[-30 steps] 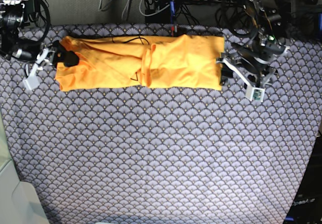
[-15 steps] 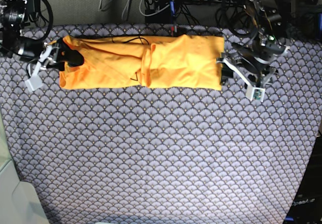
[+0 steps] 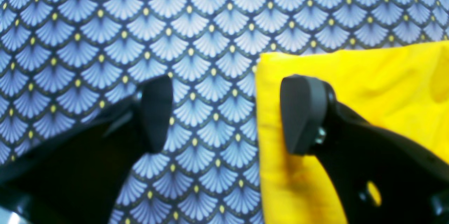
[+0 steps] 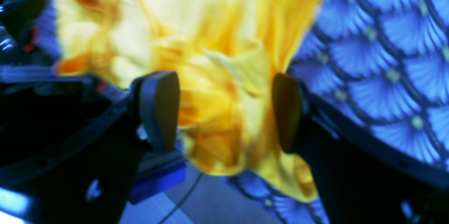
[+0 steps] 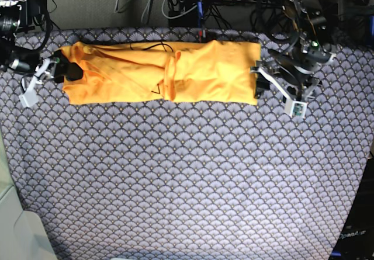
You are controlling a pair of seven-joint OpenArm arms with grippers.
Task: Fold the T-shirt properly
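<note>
Moving my wide-open right gripper (image 4: 224, 112) over the long-folded orange-yellow cotton T-shirt's (image 5: 160, 73) end, nothing gripped, left gripper (image 3: 226, 115) also open, empty, astride its other edge, so end-fold next.

The 2 arms reached in from opposite sides. The left tool (image 3: 226, 113) hovered with its fingers (image 3: 301, 112) spread wide, gripping nothing. The right tool (image 4: 224, 110) was also spread wide, its fingers (image 4: 159, 108) apart, nothing clamped between them.
</note>
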